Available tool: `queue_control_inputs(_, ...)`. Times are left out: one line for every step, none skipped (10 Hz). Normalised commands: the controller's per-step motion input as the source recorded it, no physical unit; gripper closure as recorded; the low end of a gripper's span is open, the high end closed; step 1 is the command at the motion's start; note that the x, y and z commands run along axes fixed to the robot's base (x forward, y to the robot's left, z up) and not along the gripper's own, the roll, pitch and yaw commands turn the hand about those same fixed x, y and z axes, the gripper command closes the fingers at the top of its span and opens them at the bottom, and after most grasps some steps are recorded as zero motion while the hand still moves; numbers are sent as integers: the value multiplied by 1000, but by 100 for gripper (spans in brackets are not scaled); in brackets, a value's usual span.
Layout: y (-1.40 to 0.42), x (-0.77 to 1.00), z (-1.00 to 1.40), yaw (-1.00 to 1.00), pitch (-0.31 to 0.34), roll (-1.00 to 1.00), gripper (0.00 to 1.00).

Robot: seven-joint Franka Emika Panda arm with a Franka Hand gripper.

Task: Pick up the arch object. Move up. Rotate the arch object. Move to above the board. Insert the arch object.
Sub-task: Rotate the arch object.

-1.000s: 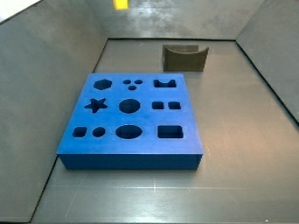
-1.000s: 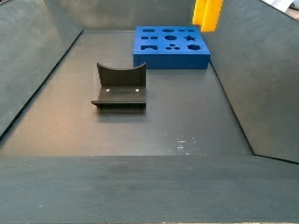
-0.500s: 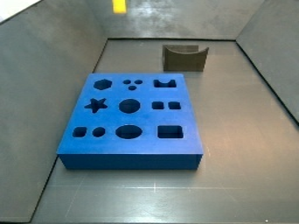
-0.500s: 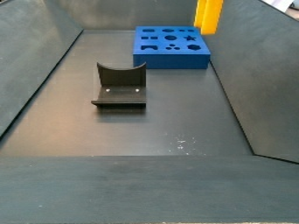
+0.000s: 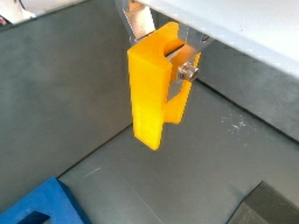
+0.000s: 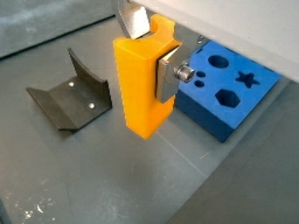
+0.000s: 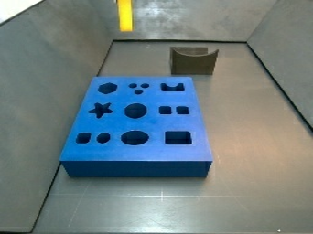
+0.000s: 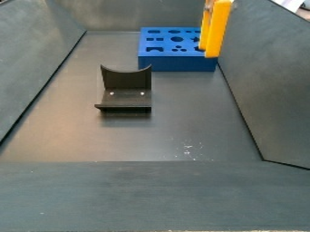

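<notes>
My gripper (image 6: 149, 48) is shut on the arch object (image 6: 145, 83), a bright yellow-orange block that hangs upright, its notch up between the fingers (image 6: 163, 74). The other wrist view shows the same grip (image 5: 160, 44) on the arch object (image 5: 155, 87). In both side views only the block shows, high in the air at the frame's upper edge (image 7: 124, 13) (image 8: 215, 27). The blue board (image 7: 137, 128) (image 8: 179, 47) lies flat on the floor, cut-outs facing up. A wrist view shows the board (image 6: 228, 83) just beside and below the hanging block.
The dark fixture (image 7: 193, 60) (image 8: 122, 89) (image 6: 68, 92) stands on the grey floor apart from the board. Sloping grey walls enclose the floor on all sides. A board corner (image 5: 47, 206) shows below the block.
The arch object has come down: more of it shows below the upper edge of both side views than a second ago. Board and fixture have not moved.
</notes>
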Motion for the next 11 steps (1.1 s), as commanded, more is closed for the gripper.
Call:
queue_control_inputs(-2, 20, -1000, 19, -43, -43, 100)
queue_control_inputs(-3, 22, -1000, 17, -47, -47, 100)
queue_control_inputs(-6, 24, -1000, 15, -50, -56, 100)
queue_control_inputs(-8, 24, -1000, 14, -53, -64, 100)
queue_control_inputs(-9, 29, -1000, 14, -57, -73, 100)
queue_control_inputs(-10, 33, -1000, 14, -54, -80, 100)
queue_control_inputs(-11, 34, -1000, 13, -57, -88, 100)
queue_control_inputs(-11, 32, -1000, 12, -57, -91, 100)
queue_control_inputs(-14, 30, -1000, 12, -61, -100, 100)
queue_control_inputs(-15, 30, -1000, 14, -64, -107, 100)
queue_control_inputs(-14, 29, -919, 15, -69, -114, 100)
